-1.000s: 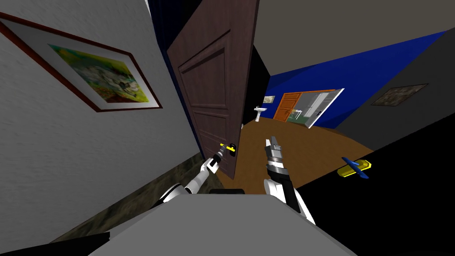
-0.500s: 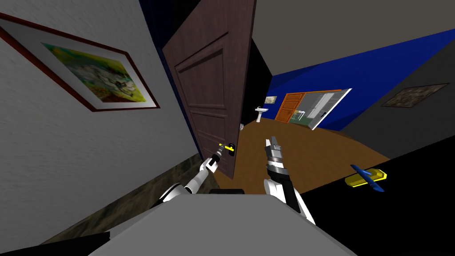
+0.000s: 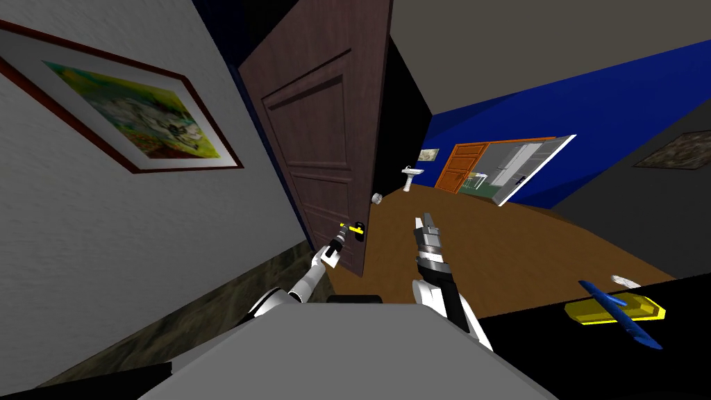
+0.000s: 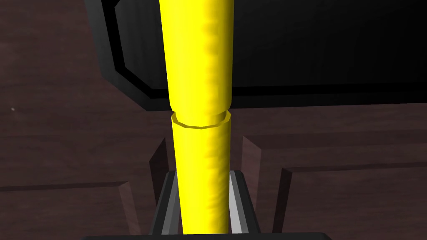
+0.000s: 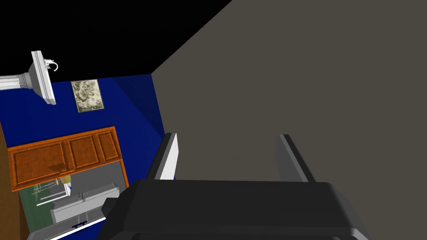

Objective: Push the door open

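**Head view, door partly open.** The dark brown panelled door point(image 3: 312, 139) fills the upper centre of the frame and stands ajar. Past its free edge, a brown wooden floor point(image 3: 500, 236) and a blue far wall point(image 3: 555, 104) are visible. My left claw point(image 3: 343, 237), just below centre, is clamped on the yellow cylindrical lever handle point(image 3: 357, 228). In the left wrist view both fingers point(image 4: 238, 204) press the lever's sides in front of its black backplate point(image 4: 312, 50). My right claw point(image 3: 422, 223), right of centre, hangs over the floor with its fingers apart and nothing between them. I judge the latch released and the swing begun. What is left is to drive the door farther round until the doorway is fully clear
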